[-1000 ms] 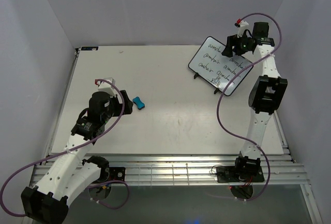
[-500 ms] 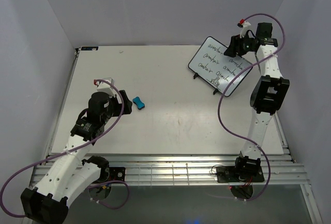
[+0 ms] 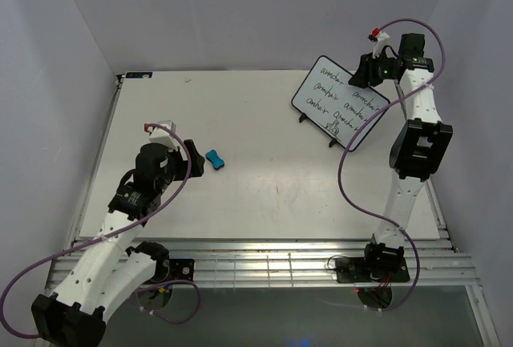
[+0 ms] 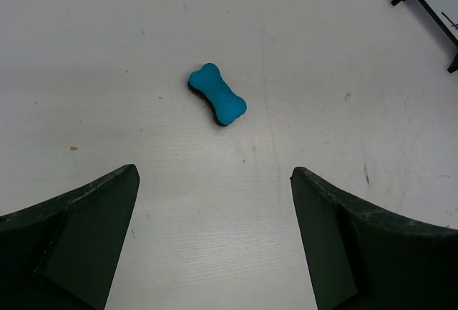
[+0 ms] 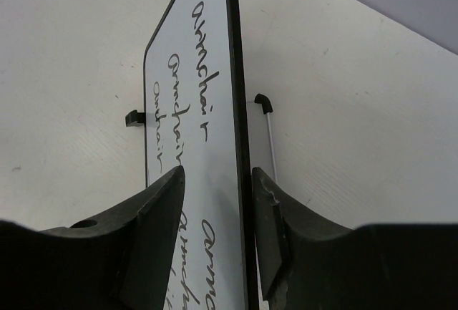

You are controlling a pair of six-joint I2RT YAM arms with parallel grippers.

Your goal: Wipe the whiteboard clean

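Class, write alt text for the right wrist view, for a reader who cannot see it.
The right hand straddles the top edge of a small black-framed whiteboard, seen nearly edge-on, with one dark finger on each side. Black handwriting that looks like "armchair", repeated, runs over its face. Behind it a thin rod of the wire stand shows above the pale table.

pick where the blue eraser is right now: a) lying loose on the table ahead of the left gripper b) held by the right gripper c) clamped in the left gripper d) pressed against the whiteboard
a, the blue eraser lies flat on the table with bare surface all round it, ahead of the left gripper, whose fingers stand wide apart with nothing between them.
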